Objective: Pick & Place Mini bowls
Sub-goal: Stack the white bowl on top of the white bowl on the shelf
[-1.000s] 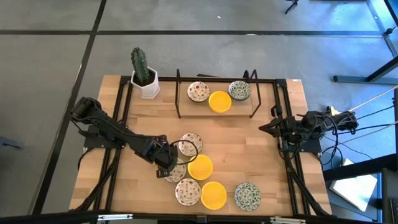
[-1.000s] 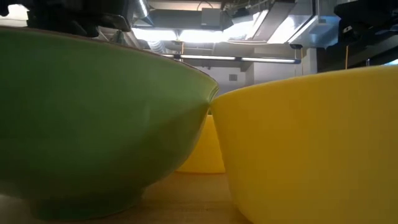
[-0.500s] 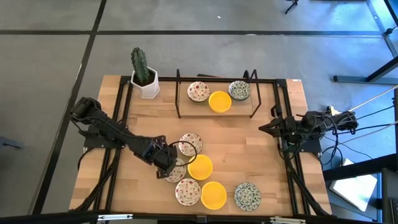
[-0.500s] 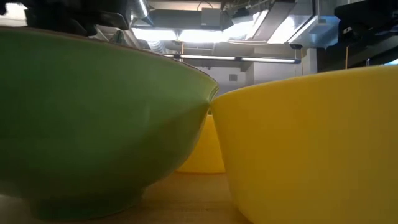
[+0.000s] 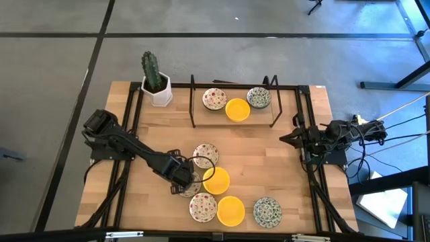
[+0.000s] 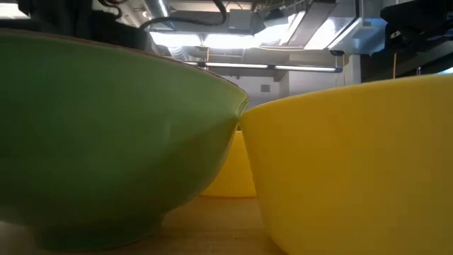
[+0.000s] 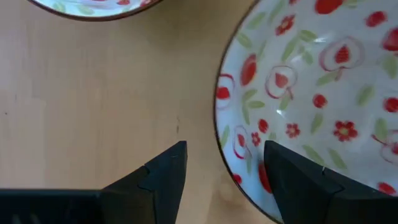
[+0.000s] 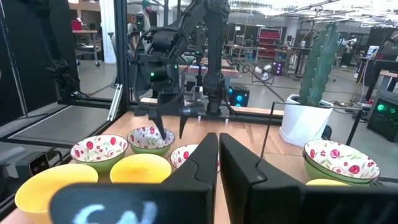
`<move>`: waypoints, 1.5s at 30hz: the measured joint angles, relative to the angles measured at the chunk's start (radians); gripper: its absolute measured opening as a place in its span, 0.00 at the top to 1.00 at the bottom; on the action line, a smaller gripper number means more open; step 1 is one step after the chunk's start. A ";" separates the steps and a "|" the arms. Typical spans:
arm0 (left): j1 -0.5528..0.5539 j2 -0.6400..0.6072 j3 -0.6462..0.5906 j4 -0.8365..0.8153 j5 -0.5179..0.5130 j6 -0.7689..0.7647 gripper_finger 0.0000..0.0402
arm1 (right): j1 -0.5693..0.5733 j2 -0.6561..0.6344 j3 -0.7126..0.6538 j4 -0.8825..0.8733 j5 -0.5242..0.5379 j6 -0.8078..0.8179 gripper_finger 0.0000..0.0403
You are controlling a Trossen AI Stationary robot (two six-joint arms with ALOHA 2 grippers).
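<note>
one red-floral mini bowl (image 7: 311, 93) sits left of centre on the table (image 5: 269, 168); the left gripper (image 7: 227, 171) straddles its rim with fingers spread. a slightly off closing could tip it into the neighbouring yellow bowl (image 5: 216, 180). far right, the right gripper (image 8: 217, 155) waits clenched, empty.

Mini bowls: three plain yellow (image 5: 216, 180), (image 5: 230, 210), (image 5: 237, 109), several white with red floral specks and green leaves (image 7: 311, 93), two white with grey-green pattern (image 5: 267, 211), (image 5: 259, 98). Bowl outsides green (image 6: 113, 142). Surface (image 5: 269, 154) light wood, cactus (image 5: 151, 70) green in white pot (image 5: 160, 94), arms dark.
</note>
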 joint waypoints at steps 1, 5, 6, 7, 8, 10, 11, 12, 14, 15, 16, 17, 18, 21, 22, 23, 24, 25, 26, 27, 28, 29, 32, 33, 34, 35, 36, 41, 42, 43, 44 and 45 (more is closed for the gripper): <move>0.000 0.006 0.000 0.000 0.000 0.001 0.49 | 0.000 0.000 0.000 0.000 -0.001 -0.002 0.95; 0.002 0.015 0.000 0.002 -0.010 0.021 0.49 | 0.000 0.000 0.000 0.000 -0.001 -0.002 0.95; 0.004 0.015 0.000 0.002 -0.015 0.021 0.49 | 0.000 0.000 0.000 0.000 -0.001 -0.002 0.95; 0.006 0.015 0.000 0.002 -0.020 0.020 0.49 | 0.000 0.000 0.000 0.000 -0.001 -0.002 0.95; 0.009 0.015 0.000 0.003 -0.022 0.020 0.49 | 0.000 0.000 0.000 0.000 -0.001 -0.001 0.95; 0.014 0.015 0.000 0.003 -0.023 0.020 0.49 | 0.000 0.000 0.000 0.000 -0.001 0.001 0.95; 0.015 0.015 0.000 0.003 -0.024 0.020 0.49 | 0.000 0.000 0.000 0.000 -0.001 0.001 0.95; 0.015 0.015 0.000 0.003 -0.024 0.020 0.49 | 0.000 0.000 0.000 0.000 -0.001 0.001 0.95; 0.015 0.015 0.000 0.003 -0.030 0.020 0.49 | 0.000 0.000 0.000 0.000 -0.001 0.001 0.95; 0.015 0.015 0.000 0.003 -0.033 0.020 0.49 | 0.000 0.000 0.000 0.000 -0.001 0.000 0.95; 0.015 0.015 0.000 0.003 -0.038 0.020 0.49 | 0.000 0.000 0.000 0.000 -0.001 0.000 0.95; 0.015 0.015 0.000 0.003 -0.039 0.020 0.49 | 0.000 0.000 0.000 0.000 -0.001 -0.002 0.95; 0.015 0.015 0.000 0.003 -0.039 0.020 0.49 | 0.000 0.000 0.000 0.000 -0.001 -0.002 0.95; 0.015 0.015 0.000 0.003 -0.039 0.020 0.49 | 0.000 0.000 0.000 0.000 -0.001 -0.002 0.95; 0.015 0.015 0.000 0.003 -0.039 0.020 0.49 | 0.000 0.000 0.000 0.000 -0.001 -0.001 0.95; 0.015 0.015 0.000 0.003 -0.039 0.020 0.49 | 0.000 0.000 0.000 0.000 -0.001 0.000 0.95; 0.015 0.015 0.000 0.003 -0.039 0.020 0.49 | 0.000 0.000 0.000 0.000 -0.001 0.000 0.95; 0.015 0.015 0.000 0.003 -0.039 0.021 0.49 | 0.000 0.000 0.000 0.000 -0.001 0.000 0.95; 0.015 0.015 0.000 0.003 -0.039 0.021 0.49 | 0.000 0.000 0.000 0.000 -0.001 0.000 0.95; 0.015 0.015 0.000 0.003 -0.039 0.021 0.49 | 0.000 0.000 0.000 0.000 -0.001 0.000 0.95; 0.015 0.015 0.000 0.003 -0.039 0.022 0.49 | 0.000 0.000 0.000 0.000 -0.001 0.000 0.95; 0.015 0.015 0.000 0.003 -0.040 0.030 0.49 | 0.000 0.000 0.000 0.000 -0.001 0.000 0.95; 0.015 0.015 0.000 0.003 -0.040 0.046 0.49 | 0.000 0.000 0.000 0.000 -0.001 -0.001 0.95; 0.015 0.015 0.000 0.003 -0.042 0.046 0.49 | 0.000 0.000 0.000 0.000 -0.001 0.000 0.95; 0.015 0.015 0.000 0.003 -0.045 0.046 0.49 | 0.000 0.000 0.000 0.000 -0.001 0.000 0.95; 0.015 0.015 0.000 0.003 -0.047 0.046 0.49 | 0.000 0.000 0.000 0.000 -0.001 0.000 0.95; 0.015 0.015 0.000 0.003 -0.048 0.045 0.49 | 0.000 0.000 0.000 -0.001 -0.001 0.000 0.95; 0.015 0.015 0.000 0.003 -0.029 0.039 0.56 | 0.000 0.000 0.000 -0.007 -0.001 -0.002 0.95; 0.015 0.015 0.000 0.002 -0.026 0.039 0.59 | 0.000 0.000 0.000 -0.007 -0.001 -0.002 0.95; 0.015 0.015 0.000 0.002 -0.026 0.041 0.63 | 0.000 0.000 0.000 -0.007 -0.001 -0.003 0.95; 0.015 0.015 0.000 0.001 -0.026 0.048 0.67 | 0.000 0.000 0.000 -0.007 -0.001 -0.003 0.95; 0.016 0.015 0.000 0.000 -0.026 0.055 0.72 | 0.000 0.000 0.000 -0.007 -0.001 -0.003 0.95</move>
